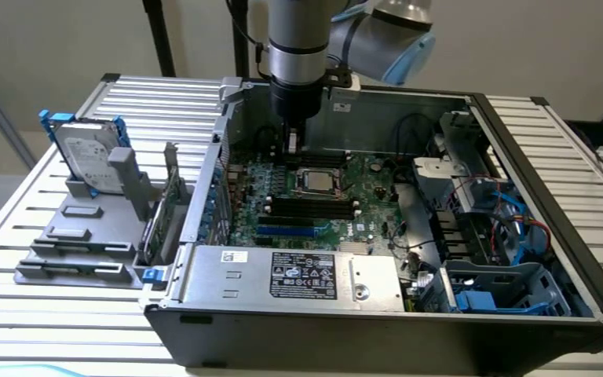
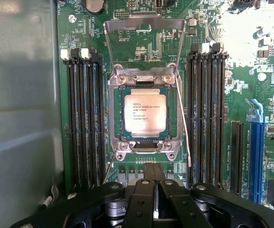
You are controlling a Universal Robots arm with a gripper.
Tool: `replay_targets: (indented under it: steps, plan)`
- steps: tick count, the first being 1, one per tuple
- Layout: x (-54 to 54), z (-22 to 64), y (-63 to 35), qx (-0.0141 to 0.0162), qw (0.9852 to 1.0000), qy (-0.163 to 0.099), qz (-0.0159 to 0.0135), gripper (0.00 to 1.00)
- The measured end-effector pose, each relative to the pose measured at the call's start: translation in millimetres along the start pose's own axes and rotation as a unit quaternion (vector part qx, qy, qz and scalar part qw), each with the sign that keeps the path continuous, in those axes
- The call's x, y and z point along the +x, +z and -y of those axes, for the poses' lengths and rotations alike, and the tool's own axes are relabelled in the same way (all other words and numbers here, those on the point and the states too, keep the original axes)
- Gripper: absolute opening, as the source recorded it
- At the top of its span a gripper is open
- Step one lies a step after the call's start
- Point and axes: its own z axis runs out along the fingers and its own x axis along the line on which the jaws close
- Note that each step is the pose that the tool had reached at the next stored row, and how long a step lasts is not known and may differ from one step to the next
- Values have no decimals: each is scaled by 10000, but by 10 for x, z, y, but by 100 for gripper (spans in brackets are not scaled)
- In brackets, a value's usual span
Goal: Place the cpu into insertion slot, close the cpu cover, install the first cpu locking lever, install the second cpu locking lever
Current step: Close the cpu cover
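**Chip in its slot, cover standing open**

Exterior view: the black gripper (image 1: 293,141) hangs just above the green board (image 1: 375,196), near the small flat square silver-topped cpu (image 1: 317,182).

Wrist view: the jaws are pressed together, holding nothing. The cpu (image 2: 144,113) lies flat in the square dark silver-rimmed insertion slot (image 2: 112,114). The thin silver-grey metal cpu cover (image 2: 144,21) stands open — it looks light and stiff, so its far edge seems the best spot to push.
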Motion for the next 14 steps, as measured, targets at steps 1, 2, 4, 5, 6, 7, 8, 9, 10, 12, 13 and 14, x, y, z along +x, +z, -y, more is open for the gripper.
replay_targets:
  steps: [1, 2, 4, 5, 6, 7, 8, 9, 10, 12, 13, 14]
  plan:
    - [0, 0, 0, 0, 10000, 0, 0, 11]
    - [0, 0, 0, 0, 10000, 0, 0, 11]
    - [0, 0, 0, 0, 10000, 0, 0, 11]
    - [0, 0, 0, 0, 10000, 0, 0, 11]
    - [0, 0, 0, 0, 10000, 0, 0, 11]
    - [0, 0, 0, 0, 10000, 0, 0, 11]
    - [0, 0, 0, 0, 10000, 0, 0, 11]
    - [0, -2, -1, 0, 10000, 0, 1, 11]
    - [0, -12, -1, 1, 10000, 0, 2, 11]
    - [1, -89, 0, 10, 10000, 0, 1, 11]
    - [1, -134, 1, 16, 10000, 1, 1, 11]
    - [1, -179, 2, 22, 10000, 1, 2, 11]
